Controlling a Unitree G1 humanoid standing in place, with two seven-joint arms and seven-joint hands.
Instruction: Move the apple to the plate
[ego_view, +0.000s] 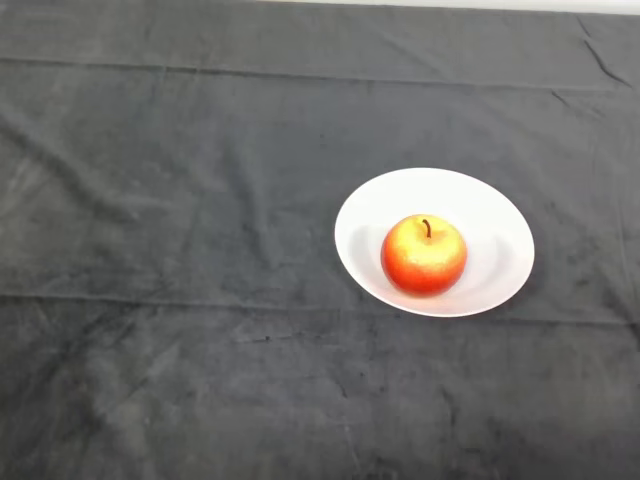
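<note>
A: Apple (424, 255) position?
B: On the plate (490, 215), upright, stem up, sitting a bit toward the plate's 7 o'clock side.
A: Plate?
B: White, on the dark cloth (180, 250) over the table, at roughly 3 o'clock from the view's centre.
A: Cloth?
B: Creased, with a fold line running across just below the plate.

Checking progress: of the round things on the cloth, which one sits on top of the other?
The red-yellow apple sits upright, stem up, on the white round plate.
</note>
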